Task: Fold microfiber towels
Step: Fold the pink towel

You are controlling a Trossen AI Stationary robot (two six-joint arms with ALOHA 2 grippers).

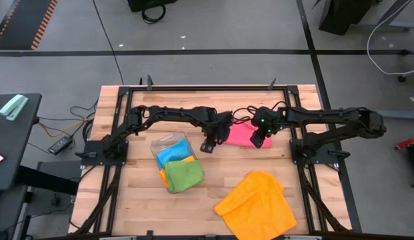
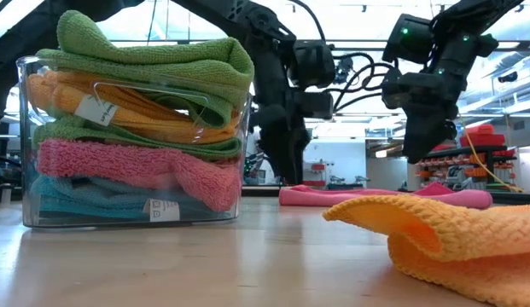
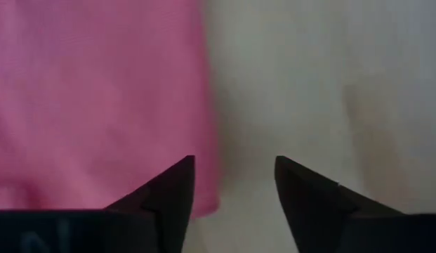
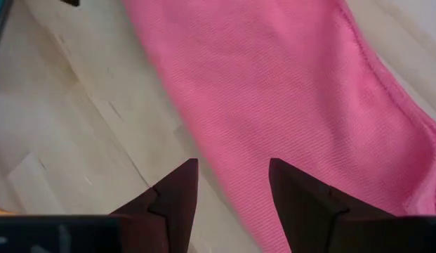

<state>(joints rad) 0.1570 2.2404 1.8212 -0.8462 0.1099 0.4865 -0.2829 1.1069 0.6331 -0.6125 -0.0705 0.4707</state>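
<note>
A pink microfiber towel [image 1: 241, 135] lies flat on the wooden table [image 1: 133, 207], between my two grippers. My left gripper [image 1: 208, 147] hangs open at the towel's left edge [image 3: 203, 105], its fingers pointing down, with cloth on one side of the gap and bare wood on the other. My right gripper [image 1: 260, 141] hangs open above the towel's right part [image 4: 288, 91] and also points down. In the low view it [image 2: 418, 152] is clear of the pink towel [image 2: 375, 196]. An orange towel [image 1: 257, 203] lies crumpled near the front edge.
A small clear plastic tray [image 1: 172, 148] left of centre holds stacked towels: green, orange, pink and blue [image 2: 128, 128]. A green towel [image 1: 182, 175] spills toward the front. Dark metal frame rails [image 1: 120, 120] run along the table's sides. Bare wood lies at the front left.
</note>
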